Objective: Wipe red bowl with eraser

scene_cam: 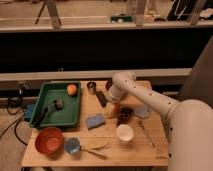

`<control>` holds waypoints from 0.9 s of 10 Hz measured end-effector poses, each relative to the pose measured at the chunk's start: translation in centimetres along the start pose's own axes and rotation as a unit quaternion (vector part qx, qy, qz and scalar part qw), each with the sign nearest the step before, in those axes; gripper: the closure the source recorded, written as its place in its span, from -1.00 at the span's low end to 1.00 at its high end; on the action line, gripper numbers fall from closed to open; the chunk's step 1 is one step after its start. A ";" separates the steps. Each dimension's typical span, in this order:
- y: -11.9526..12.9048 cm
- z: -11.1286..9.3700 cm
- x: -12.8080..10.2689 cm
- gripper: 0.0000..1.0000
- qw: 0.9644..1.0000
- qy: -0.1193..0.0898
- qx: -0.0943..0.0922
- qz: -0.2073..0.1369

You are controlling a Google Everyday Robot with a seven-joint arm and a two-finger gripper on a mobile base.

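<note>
Gripper [111, 98] is right of the green tray [70, 111], just beside the eraser [101, 98]; grip state cannot be told. Red bowl [48, 140] is in front of the tray. Advice: centre over the eraser and grasp across its narrow sides.

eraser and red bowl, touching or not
Apart. The camera view shows the eraser mid-table next to the gripper, a wide gap from the red bowl beside the blue cup.
</note>
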 end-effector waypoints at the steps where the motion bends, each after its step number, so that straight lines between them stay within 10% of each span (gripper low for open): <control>1: -0.1 0.3 -0.1 -0.60 1.000 -0.002 -0.001 0.000; 9: -0.7 1.3 -1.2 -0.60 0.998 -0.017 0.023 0.059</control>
